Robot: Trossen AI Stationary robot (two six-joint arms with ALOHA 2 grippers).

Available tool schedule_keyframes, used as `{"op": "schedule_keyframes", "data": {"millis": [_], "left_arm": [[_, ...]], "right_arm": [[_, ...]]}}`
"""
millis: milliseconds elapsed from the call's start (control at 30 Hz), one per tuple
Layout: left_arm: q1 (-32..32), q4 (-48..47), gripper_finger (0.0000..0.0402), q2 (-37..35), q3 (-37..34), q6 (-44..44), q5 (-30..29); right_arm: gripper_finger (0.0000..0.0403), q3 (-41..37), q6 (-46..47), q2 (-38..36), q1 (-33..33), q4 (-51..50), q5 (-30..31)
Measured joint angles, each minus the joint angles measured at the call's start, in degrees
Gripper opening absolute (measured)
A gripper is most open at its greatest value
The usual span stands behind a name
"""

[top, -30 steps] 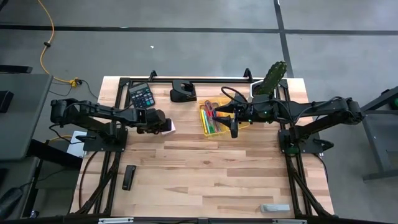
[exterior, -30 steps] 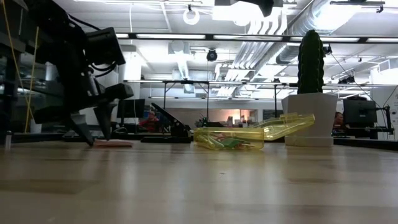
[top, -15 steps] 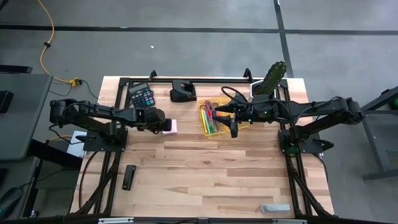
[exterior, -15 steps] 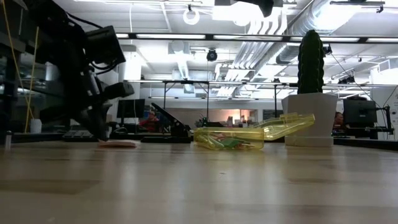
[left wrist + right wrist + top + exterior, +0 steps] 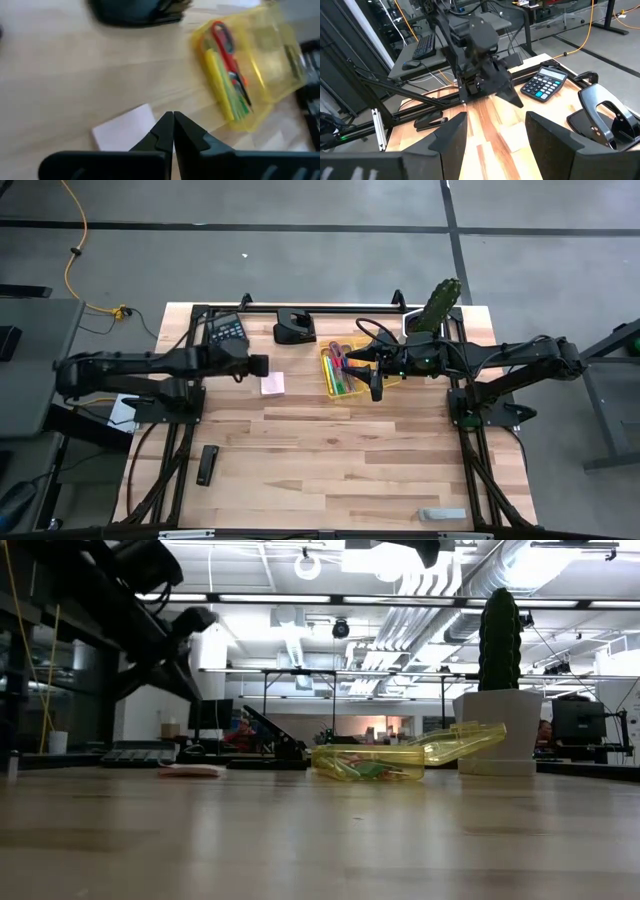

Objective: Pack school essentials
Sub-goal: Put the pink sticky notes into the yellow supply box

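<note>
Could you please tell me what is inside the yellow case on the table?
The yellow case holds red-handled scissors, a yellow pencil and green stationery. The right gripper covers its right side from above.

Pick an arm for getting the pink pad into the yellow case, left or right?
Left, probably. The left gripper hangs beside the pink pad, jaws shut and empty. The right gripper sits open at the yellow case, farther from the pad.

Left pincer point(image 5: 262, 365) lifted off pink pad point(image 5: 272, 384)

Overhead and table-level views, both covering yellow tray point(image 5: 345, 370)
</note>
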Motion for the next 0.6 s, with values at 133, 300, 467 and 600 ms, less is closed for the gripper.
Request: {"op": "schedule_keyframes", "data": {"millis": [133, 300, 467, 600], "left_arm": [[0.65, -0.41, 0.001, -0.4, 0.56, 4.18, 2.92], [-1.24, -0.42, 0.0047, 3.87, 3.65, 13.48, 10.08], [-6.25, -3.23, 0.0093, 6.88, 9.98, 33.61, 12.43], [-10.5, -10.97, 0.0131, 8.13, 15.46, 50.1, 6.34]], "right_arm": [[0.0194, 0.0, 0.02, 0.0, 0.0, 0.0, 0.0], [0.0194, 0.0, 0.09, 0.0, 0.02, 0.01, 0.0], [0.0194, 0.0, 0.48, 0.0, 0.02, -0.01, 0.07], [0.0194, 0.0, 1.78, 0.0, 0.01, -0.01, 0.24]]}}
